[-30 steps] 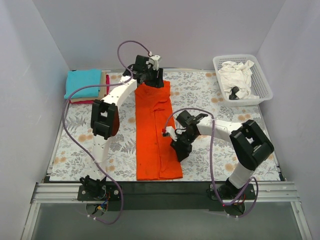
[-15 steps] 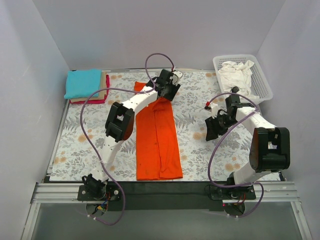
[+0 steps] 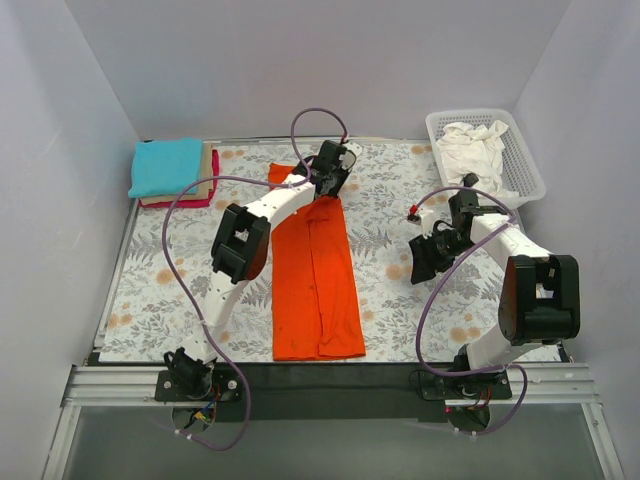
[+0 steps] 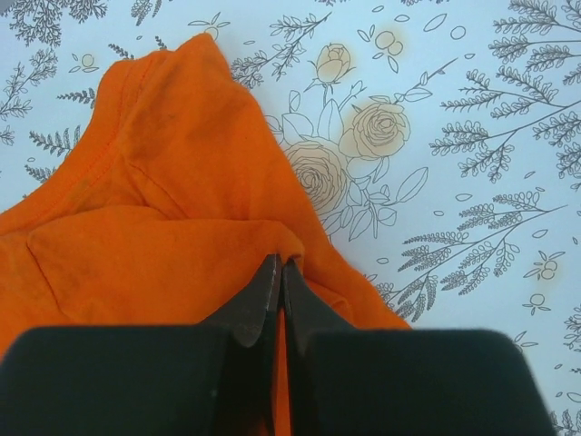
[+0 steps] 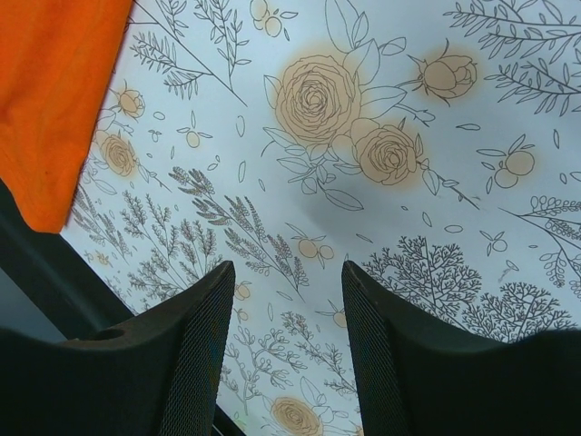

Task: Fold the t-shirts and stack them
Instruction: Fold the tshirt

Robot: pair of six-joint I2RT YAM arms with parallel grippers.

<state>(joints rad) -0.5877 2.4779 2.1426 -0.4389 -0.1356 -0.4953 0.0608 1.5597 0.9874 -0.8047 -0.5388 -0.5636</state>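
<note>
The bright orange t-shirt (image 3: 318, 275) lies as a long folded strip down the middle of the floral cloth. My left gripper (image 3: 327, 188) is at its far end, shut on a fold of the orange cloth (image 4: 182, 236) near the collar; its jaws (image 4: 280, 272) pinch the fabric. My right gripper (image 3: 420, 262) is open and empty, hovering over bare floral cloth right of the shirt; a corner of the orange shirt (image 5: 54, 100) shows in its wrist view. A teal t-shirt (image 3: 166, 165) lies on a stack over a crimson one (image 3: 213, 170) at the far left. A white t-shirt (image 3: 474, 150) is in the basket.
The white lattice basket (image 3: 530, 175) stands at the far right corner. The grey floral cloth (image 3: 160, 290) covers the table. A black rail (image 3: 320, 378) runs along the near edge. White walls close in both sides.
A second ago the left gripper was further left at the shirt's top and the right gripper was on the shirt's right edge. The right arm has swung away to the right; the shirt's top is pulled askew.
</note>
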